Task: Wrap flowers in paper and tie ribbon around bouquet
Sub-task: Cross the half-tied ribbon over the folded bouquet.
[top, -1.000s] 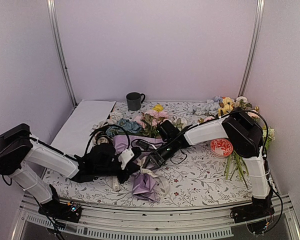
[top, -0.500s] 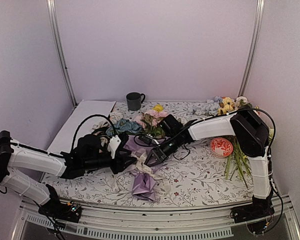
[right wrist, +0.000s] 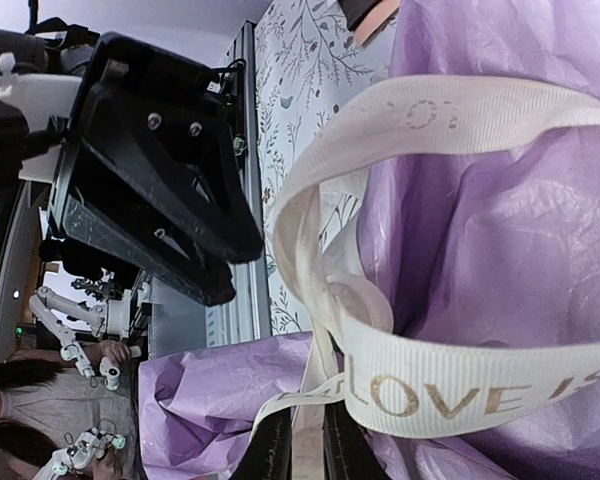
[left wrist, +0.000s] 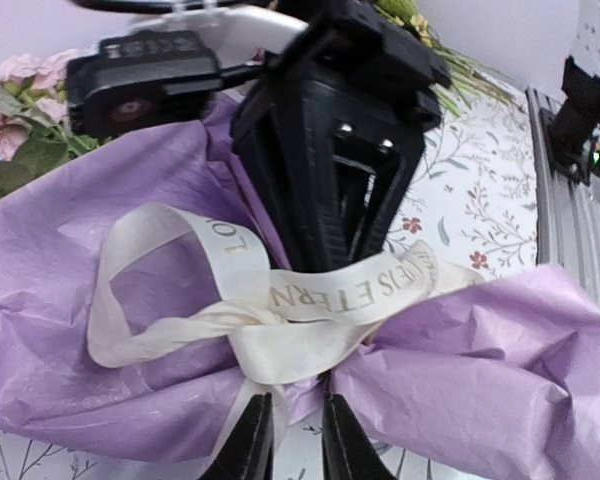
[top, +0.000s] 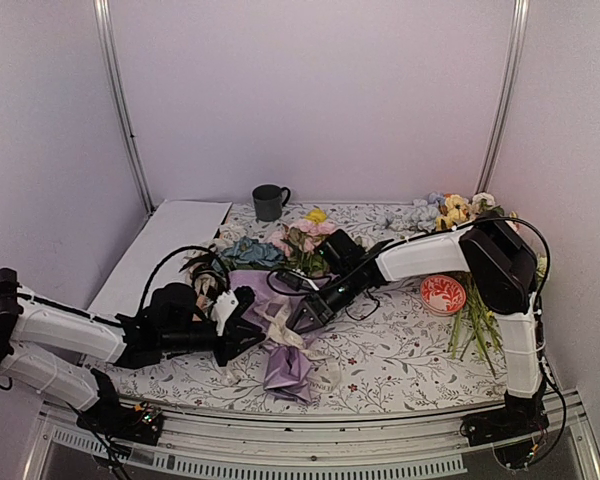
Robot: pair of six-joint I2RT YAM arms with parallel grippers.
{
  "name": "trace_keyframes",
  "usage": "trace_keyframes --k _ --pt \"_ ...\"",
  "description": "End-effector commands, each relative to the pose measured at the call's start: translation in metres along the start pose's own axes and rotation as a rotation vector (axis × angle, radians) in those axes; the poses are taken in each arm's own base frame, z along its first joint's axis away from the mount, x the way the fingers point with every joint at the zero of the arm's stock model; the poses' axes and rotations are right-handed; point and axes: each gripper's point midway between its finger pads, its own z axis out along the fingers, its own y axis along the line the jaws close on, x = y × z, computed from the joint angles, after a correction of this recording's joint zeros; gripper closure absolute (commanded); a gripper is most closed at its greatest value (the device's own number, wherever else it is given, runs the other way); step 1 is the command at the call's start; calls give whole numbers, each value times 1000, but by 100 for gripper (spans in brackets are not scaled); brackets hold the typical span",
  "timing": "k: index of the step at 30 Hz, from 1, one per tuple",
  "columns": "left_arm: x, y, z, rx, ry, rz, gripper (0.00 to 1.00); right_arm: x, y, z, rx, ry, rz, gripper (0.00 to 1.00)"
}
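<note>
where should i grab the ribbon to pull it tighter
Probably the ribbon by its lettered tail, close to where it is tied. It lies flat and arches over the paper, so come from above and pinch across its width.

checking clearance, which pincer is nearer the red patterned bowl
Right. The right pincer sits left of the bowl at the ribbon; the left pincer lies farther left.

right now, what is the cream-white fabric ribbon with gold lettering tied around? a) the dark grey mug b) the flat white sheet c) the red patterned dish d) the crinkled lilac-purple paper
D, the cream-white fabric ribbon loops and knots around the crinkled lilac-purple paper in both wrist views.
</note>
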Motion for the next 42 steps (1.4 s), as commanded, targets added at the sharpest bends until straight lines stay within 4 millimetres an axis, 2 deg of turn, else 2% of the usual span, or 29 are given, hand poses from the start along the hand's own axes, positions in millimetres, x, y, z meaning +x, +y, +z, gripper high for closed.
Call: trace_keyframes --k 1,7,12,14,18,24,30,32,42 --pt "7 -10 0 -21 18 71 84 3 -1 4 -44 8 -6 86" --pt "20 -17 16 -16 87 110 88 6 -6 7 -46 22 -5 86" --pt "28 -7 33 -60 142 133 90 8 -7 8 -48 29 -12 84" --pt "25 -3 36 -82 123 136 90 7 -6 9 -54 26 -18 83" --pt "13 -10 39 -48 57 133 89 3 0 11 -104 18 -17 83" --pt "17 -12 43 -29 70 121 89 3 8 14 -141 19 -24 82" --pt "13 -13 45 -25 62 116 90 2 16 18 -181 22 -31 82" --pt "11 -14 46 -20 56 116 90 1 17 19 -175 20 -36 77" --pt "6 -18 48 3 42 108 90 -2 23 22 -199 19 -37 74"
